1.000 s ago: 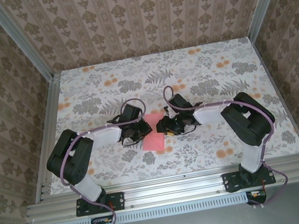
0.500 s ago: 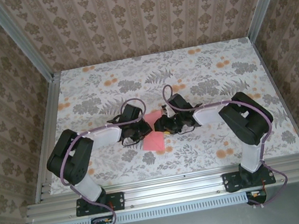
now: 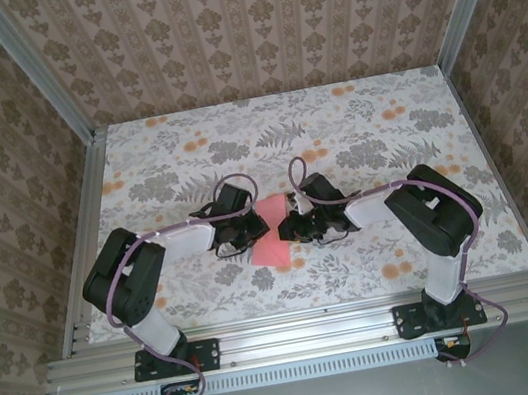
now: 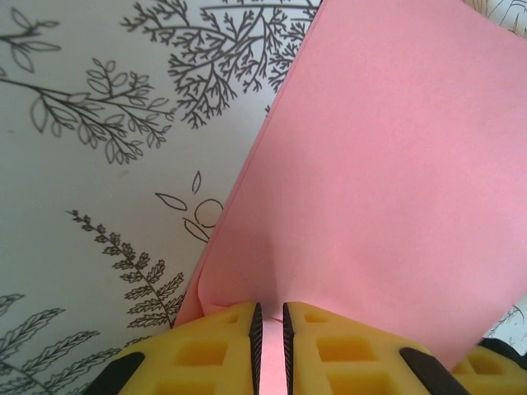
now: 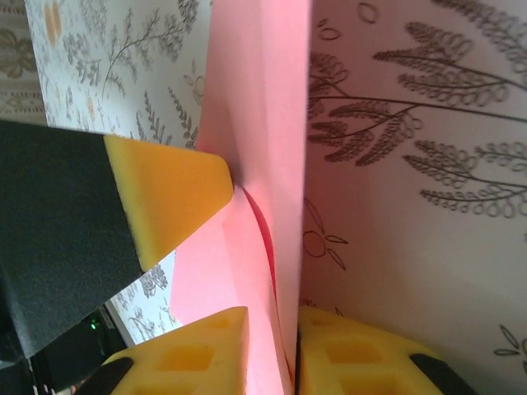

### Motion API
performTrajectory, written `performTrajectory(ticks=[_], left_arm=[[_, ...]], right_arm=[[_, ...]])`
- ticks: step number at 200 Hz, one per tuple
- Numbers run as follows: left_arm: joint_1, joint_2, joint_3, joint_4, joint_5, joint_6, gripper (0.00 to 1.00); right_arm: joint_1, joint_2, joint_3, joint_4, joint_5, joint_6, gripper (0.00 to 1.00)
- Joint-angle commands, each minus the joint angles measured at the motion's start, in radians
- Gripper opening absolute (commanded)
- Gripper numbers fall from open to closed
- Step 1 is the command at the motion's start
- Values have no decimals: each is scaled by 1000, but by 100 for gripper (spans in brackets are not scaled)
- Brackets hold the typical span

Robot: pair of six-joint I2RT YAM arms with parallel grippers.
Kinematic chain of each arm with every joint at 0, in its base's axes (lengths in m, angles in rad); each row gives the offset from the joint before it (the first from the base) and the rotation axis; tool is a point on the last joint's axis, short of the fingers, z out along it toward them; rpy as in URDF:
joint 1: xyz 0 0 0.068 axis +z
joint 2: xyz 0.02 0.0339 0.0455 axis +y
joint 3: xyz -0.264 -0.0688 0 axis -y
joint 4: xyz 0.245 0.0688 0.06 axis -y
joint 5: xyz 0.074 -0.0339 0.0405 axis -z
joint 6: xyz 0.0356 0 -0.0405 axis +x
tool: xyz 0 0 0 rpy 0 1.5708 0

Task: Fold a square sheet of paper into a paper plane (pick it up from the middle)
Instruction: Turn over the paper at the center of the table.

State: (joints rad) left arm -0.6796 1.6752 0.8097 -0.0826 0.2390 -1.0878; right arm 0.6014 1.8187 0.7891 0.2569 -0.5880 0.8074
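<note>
In the top view, the left hand [image 3: 252,228] and the right hand [image 3: 289,227] are low over the flowered bench [image 3: 384,127]. They face each other and are very near. The salmon-pink sheet of paper [image 3: 272,247] is between the two hands and reaches out from them toward the arm bases.

In the left wrist view, the left hand [image 4: 269,317] is closed on the sheet of paper [image 4: 387,181]. Its two yellow fingers [image 4: 214,350] pinch the edge nearest to the hand, with only a thin slit between them. From the hand the paper spreads forward and to the right, over the bench [image 4: 90,189].

In the right wrist view, the right hand [image 5: 280,346] is closing on the sheet of paper [image 5: 263,107]. The folded paper stands on its edge and passes between the yellow fingers [image 5: 206,350]. Forward and to the left of this hand, one yellow fingertip [image 5: 173,193] of the left hand touches the same paper. The bench [image 5: 412,164] shows to the right of the paper.
</note>
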Motion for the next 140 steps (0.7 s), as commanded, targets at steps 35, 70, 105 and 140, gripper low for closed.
performTrajectory(ticks=[35,70,105,140], left_arm=[[30,-214,-34,-85,-57,44,43],[111,-428,-131,-90,-9,172,75],[199,-543,-186,-40,143,269,83],[249,-535,-175,46,291,333,84]], right_arm=[[1,-60,3,13,-33,-49,4],[-10,-127,-14,73,-110,-53,1],[-26,-179,-9,149,-176,-18,0],[-34,-225,26,178,-234,5,0]])
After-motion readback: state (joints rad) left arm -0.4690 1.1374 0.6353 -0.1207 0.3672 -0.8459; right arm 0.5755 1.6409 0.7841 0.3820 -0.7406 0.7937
